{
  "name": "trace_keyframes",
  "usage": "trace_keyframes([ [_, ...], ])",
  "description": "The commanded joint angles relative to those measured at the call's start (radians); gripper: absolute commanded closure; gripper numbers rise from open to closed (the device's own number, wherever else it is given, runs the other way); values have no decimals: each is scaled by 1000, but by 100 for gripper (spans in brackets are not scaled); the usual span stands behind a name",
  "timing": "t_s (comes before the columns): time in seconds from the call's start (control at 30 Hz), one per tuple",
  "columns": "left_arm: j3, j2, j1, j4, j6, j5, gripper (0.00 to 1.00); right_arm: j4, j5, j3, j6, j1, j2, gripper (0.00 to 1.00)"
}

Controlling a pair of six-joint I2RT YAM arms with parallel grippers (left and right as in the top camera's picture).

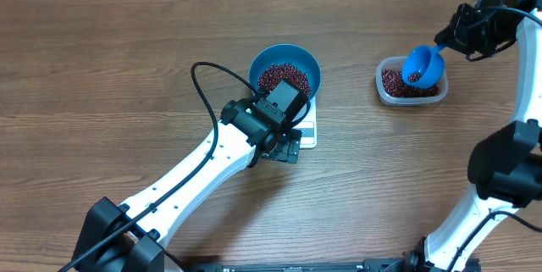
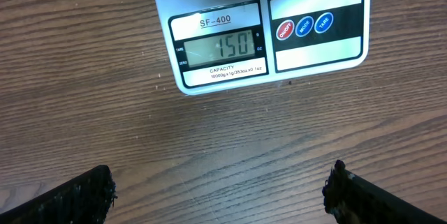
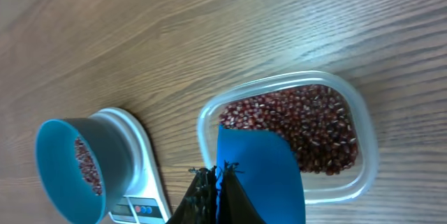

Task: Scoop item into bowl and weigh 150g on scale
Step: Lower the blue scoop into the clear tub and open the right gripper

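Overhead view: the right arm sits at the far right of the brown wooden table, and the left arm reaches in over the middle.
Bowl and beans: the round deep bright-blue bowl sits on the small white square digital scale, with a heap of small dark red-brown beans inside.
Scale readout: the left wrist view shows 150 on the display, so I'd call the weighing pretty much done.
Left gripper: jaws spread wide with nothing in them, hanging over bare wood just in front of the scale's display edge.
Right gripper: clamped tight on the handle of the small blue plastic scoop.
Scoop: the cup is right above the clear rounded-rectangular plastic tub, which has plenty of beans in it. There might be a few in the cup too, can't swear to it.
Key relation: the scoop's long axis runs from the gripper toward the robot's left, cup end facing the bowl. But the bowl is well apart on that side, and the tub is straight underneath.
Nearer arm: right for the tub, left for the scale and bowl.
Next move (my guess): set the scoop down in the tub, any leftovers still in it. Carrying more over to the bowl would overshoot the reading.
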Motion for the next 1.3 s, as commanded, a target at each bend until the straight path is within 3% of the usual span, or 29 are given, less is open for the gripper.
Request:
trace_keyframes([
  [0.0,16,-16,2,1,-17,-16,0,28,-4,-29,-22,-18,23,96],
  [0.67,16,-16,2,1,-18,-16,0,135,-227,-122,-29,-43,148,95],
  [0.83,16,-16,2,1,-17,-16,0,137,-215,-128,-30,-43,160,68],
  [0.97,16,-16,2,1,-18,-16,0,146,-154,-128,-29,-43,160,58],
  [1.1,16,-16,2,1,-17,-16,0,153,-24,-128,-29,-43,160,28],
  [1.27,16,-16,2,1,-17,-16,0,159,143,-129,-10,-43,160,20],
])
